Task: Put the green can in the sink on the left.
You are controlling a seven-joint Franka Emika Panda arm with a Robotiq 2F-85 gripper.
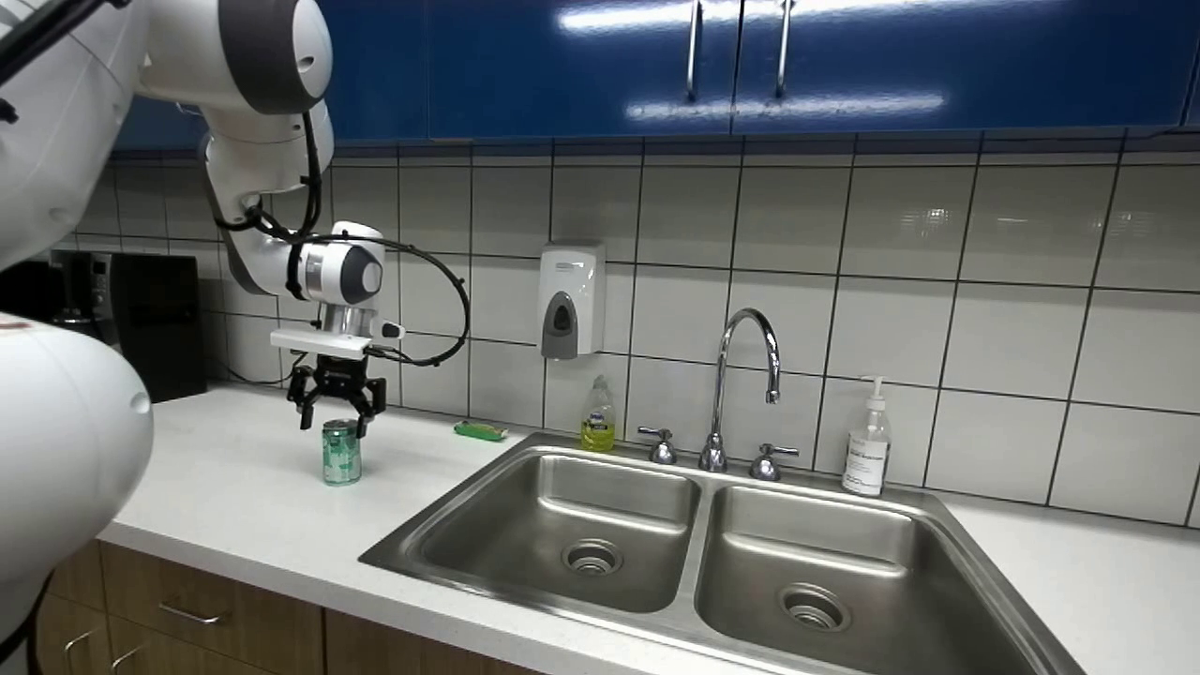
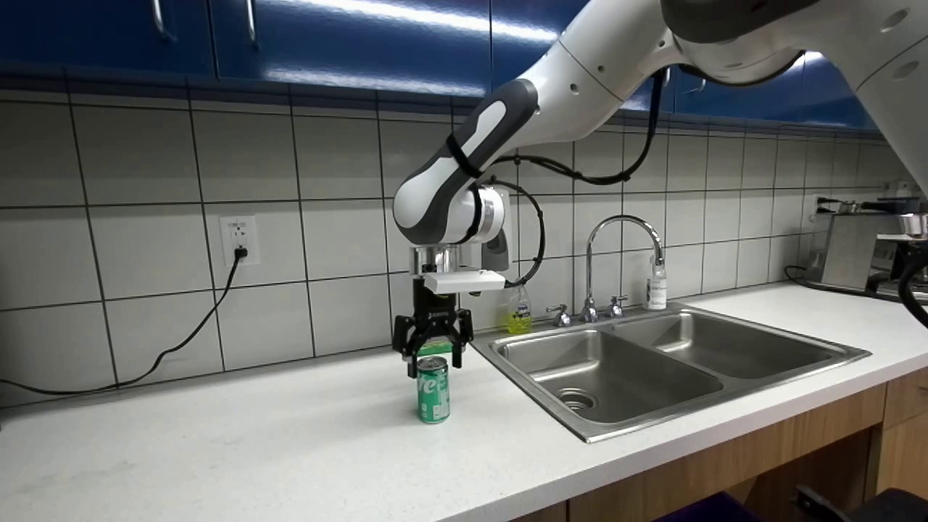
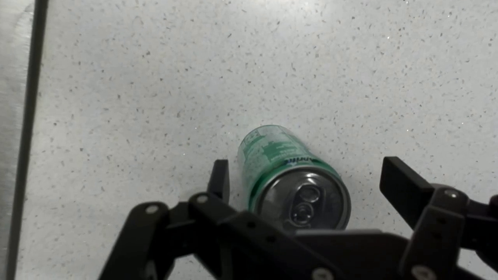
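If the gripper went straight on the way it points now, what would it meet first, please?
Most likely the can: the open gripper points down at it, and the lid shows between the fingers in the wrist view. Depth is unclear, so a finger might clip it.

Green can (image 2: 433, 391) (grey-topped), speckled white countertop (image 3: 155, 97)

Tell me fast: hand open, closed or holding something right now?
Hand: open, holding nothing; the green can stands upright on the counter.
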